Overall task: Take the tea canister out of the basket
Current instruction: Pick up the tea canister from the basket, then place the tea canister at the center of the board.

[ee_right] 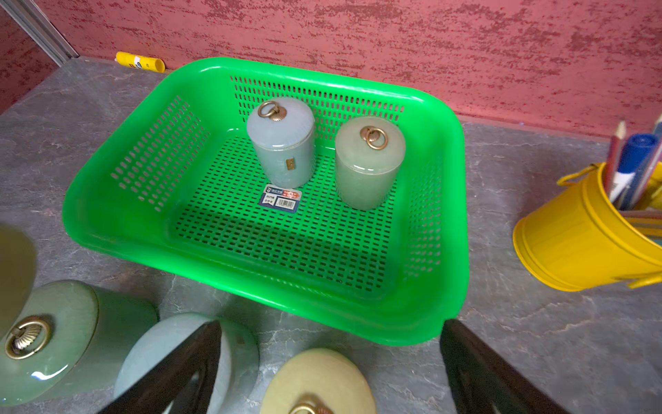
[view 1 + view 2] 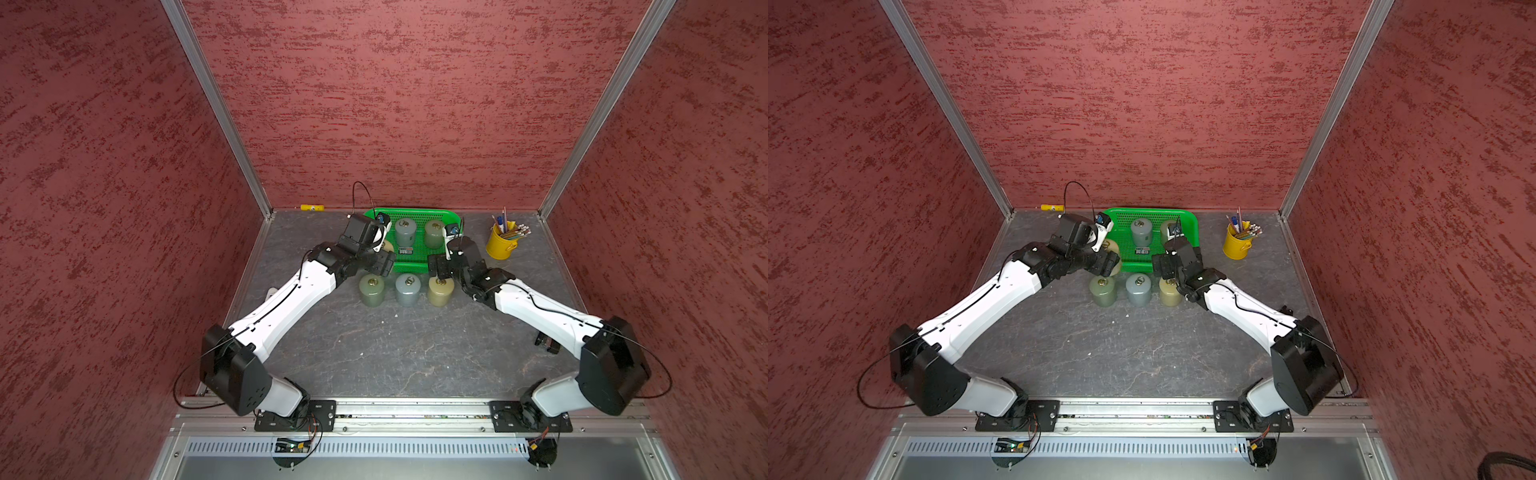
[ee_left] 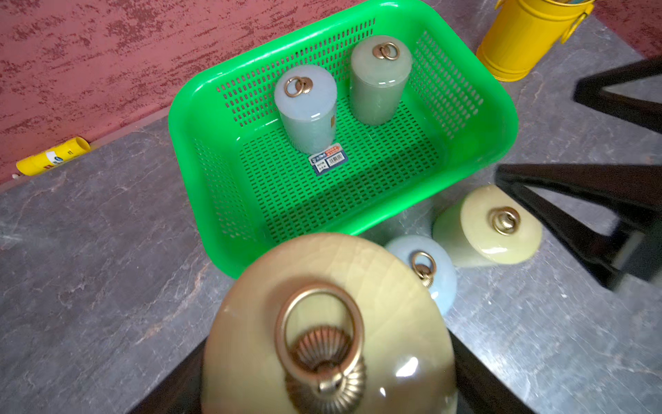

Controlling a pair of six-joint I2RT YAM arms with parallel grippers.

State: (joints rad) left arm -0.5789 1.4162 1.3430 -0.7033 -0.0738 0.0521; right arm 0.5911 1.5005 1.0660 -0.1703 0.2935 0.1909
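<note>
Tea canister (image 3: 322, 272) clenched in left claw (image 2: 386, 257) — at near corner of basket (image 3: 181, 122), right claw (image 1: 331, 326) spread open

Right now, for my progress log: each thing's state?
Bright green perforated plastic basket: holds two canisters.
Blue-grey glazed canister inside: upright, lidded.
Grey-green glazed canister inside: upright, lidded.
Beige glazed canister: gripped, lidded.
Left gripper: shut on it.
Right gripper: open, empty.
Three canisters outside: upright, lidded.
Yellow metal bucket: upright, holds pencils.
</note>
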